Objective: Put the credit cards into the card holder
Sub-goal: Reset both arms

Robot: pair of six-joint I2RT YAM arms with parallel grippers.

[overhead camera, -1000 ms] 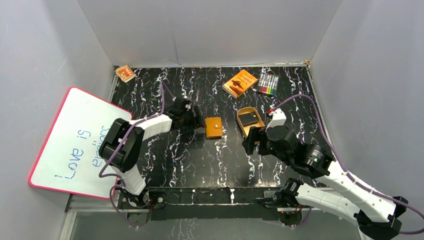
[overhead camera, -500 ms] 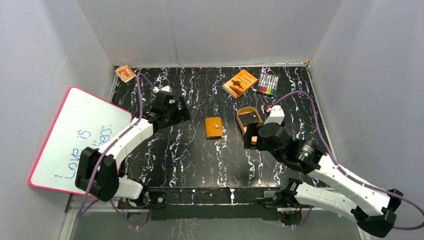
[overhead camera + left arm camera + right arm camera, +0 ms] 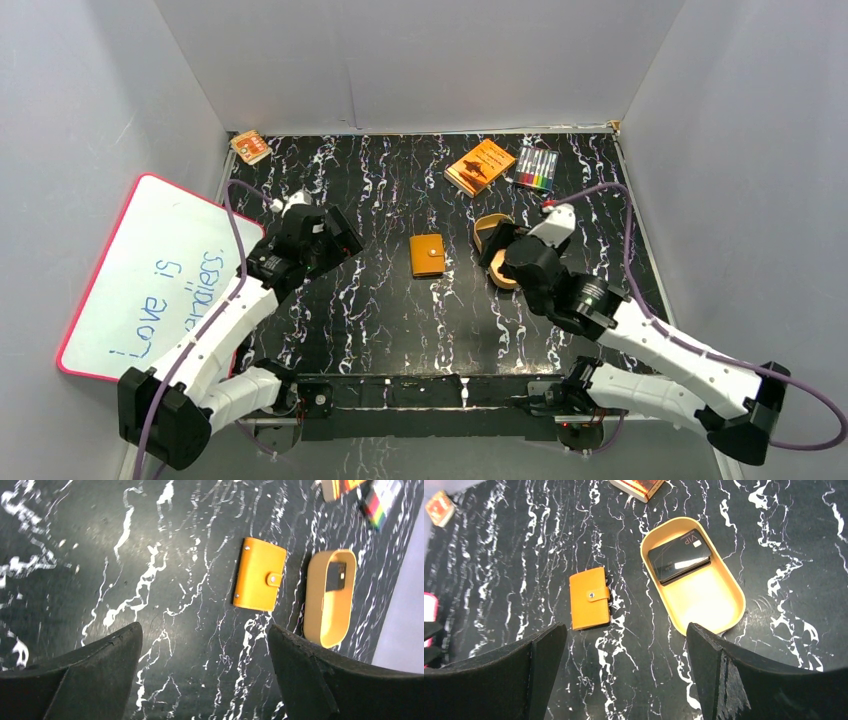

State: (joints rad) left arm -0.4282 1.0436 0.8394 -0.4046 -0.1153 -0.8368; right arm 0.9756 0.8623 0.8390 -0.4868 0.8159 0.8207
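The card holder (image 3: 428, 255) lies shut and snapped on the black marble table, also seen in the left wrist view (image 3: 260, 574) and the right wrist view (image 3: 589, 598). The credit cards are in the gold oval tray; no pale card shows. My left gripper (image 3: 335, 235) hangs open and empty well to the left of the holder, its jaws (image 3: 204, 630) wide over bare table. My right gripper (image 3: 497, 258) is open and empty too (image 3: 626, 627), hovering over the gold oval tray (image 3: 704, 592), and it doesn't touch it.
In the tray lies a dark flat stack of credit cards marked VIP (image 3: 680, 556). An orange book (image 3: 480, 166) and a marker pack (image 3: 537, 168) sit at the back right. A small orange pack (image 3: 250, 146) is at the back left, and a whiteboard (image 3: 150, 280) leans at the left.
My left arm has drawn back to the left, away from the card holder, and its jaws have spread wider. My right arm has shifted up over the tray's middle.
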